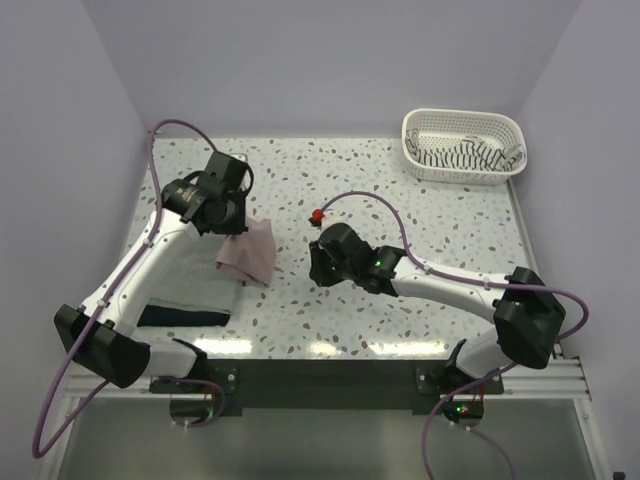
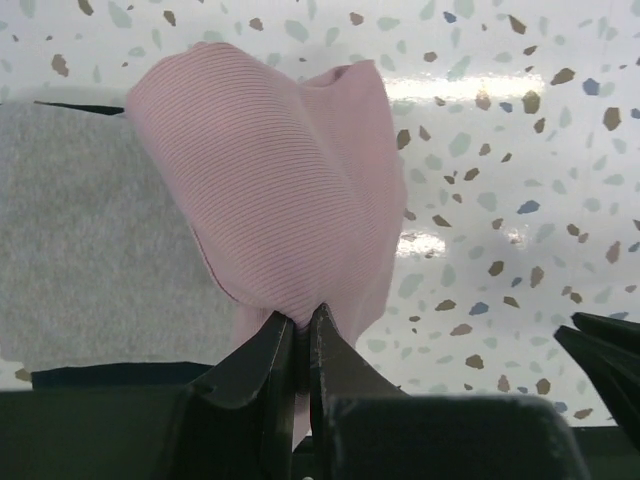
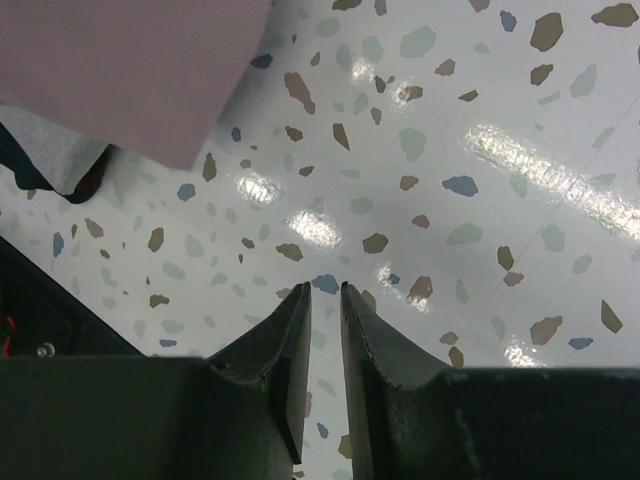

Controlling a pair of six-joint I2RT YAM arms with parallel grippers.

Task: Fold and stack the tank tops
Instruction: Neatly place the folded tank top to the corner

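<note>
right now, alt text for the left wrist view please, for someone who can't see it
The left arm's jaws are shut on a bunched dusty pink tank top, seen against the speckled table. Left of it lies a light grey tank top with a dark top's edge showing beneath.

- The left arm (image 1: 150,265) covers much of the grey tank top (image 1: 200,288); of the dark tank top (image 1: 185,318) beneath we see only a near strip.
- We cannot tell how much of the pink tank top (image 2: 280,190) sits between the left fingers (image 2: 268,365).
- The striped tank top (image 1: 465,155) shows only in patches inside the basket (image 1: 418,128).
- A red thing (image 1: 317,215) by the right gripper is too small to name.
</note>
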